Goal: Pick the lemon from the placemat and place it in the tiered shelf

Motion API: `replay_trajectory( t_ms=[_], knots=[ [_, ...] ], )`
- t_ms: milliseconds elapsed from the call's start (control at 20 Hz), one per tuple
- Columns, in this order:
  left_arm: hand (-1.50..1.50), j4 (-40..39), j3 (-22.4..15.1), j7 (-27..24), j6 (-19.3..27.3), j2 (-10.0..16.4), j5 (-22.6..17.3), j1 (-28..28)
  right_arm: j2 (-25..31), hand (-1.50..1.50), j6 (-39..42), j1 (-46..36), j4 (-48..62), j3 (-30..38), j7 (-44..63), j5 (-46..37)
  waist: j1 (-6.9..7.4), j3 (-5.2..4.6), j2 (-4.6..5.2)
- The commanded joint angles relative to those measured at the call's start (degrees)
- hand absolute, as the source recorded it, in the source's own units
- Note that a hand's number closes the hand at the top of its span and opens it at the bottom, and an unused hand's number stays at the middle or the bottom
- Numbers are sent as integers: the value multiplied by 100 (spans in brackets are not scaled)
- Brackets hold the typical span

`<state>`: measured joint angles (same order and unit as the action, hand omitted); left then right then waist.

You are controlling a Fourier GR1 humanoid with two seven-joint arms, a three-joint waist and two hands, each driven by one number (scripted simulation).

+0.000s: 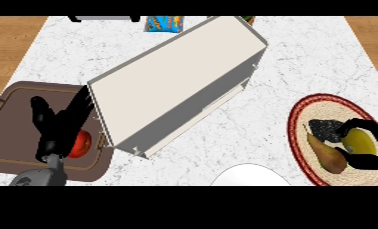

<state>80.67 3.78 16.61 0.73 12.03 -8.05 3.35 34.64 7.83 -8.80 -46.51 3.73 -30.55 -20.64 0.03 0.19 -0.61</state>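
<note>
R hand (366,162), at frame's right edge, has fingers & thumb curled round the lemon (360,140), over the round placemat (299,123) at lower right; lifted or not, can't tell. A pear (329,156) lies just left of it. The tiered shelf (177,80) lies up-left of the lemon, mid-frame, long axis diagonal, open side facing lower right twd the placemat, inside in shadow. R hand is far nearer. L hand (53,130) rests open at lower left, over a brown tray (22,103) w/ a red fruit (83,143).

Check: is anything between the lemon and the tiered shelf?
Yes. On the placemat, a pear and a dark item lie between the lemon and the tiered shelf; the right hand, curled round the lemon, should lift over them. Beyond, only bare counter.
</note>
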Motion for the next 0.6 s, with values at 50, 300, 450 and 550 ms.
replay_trajectory(
  t_ms=[50,300,450,550],
  knots=[
    [0,-276,80,73,-105,-40,-62,-158,-105,150,-15,470,-407,202,-551,221,-38,-21,54],
    [0,-255,146,92,-122,56,-44,-190,-578,150,-260,721,-2165,-809,-85,-432,-82,-50,9],
    [0,-171,-11,177,-88,-30,32,3,-1012,150,-96,474,-2659,-2182,-80,-1375,157,-90,-7],
    [0,-161,-116,195,-74,-105,90,-71,-1445,150,41,393,-3058,-2813,274,-1667,193,-95,-37]
  ],
)
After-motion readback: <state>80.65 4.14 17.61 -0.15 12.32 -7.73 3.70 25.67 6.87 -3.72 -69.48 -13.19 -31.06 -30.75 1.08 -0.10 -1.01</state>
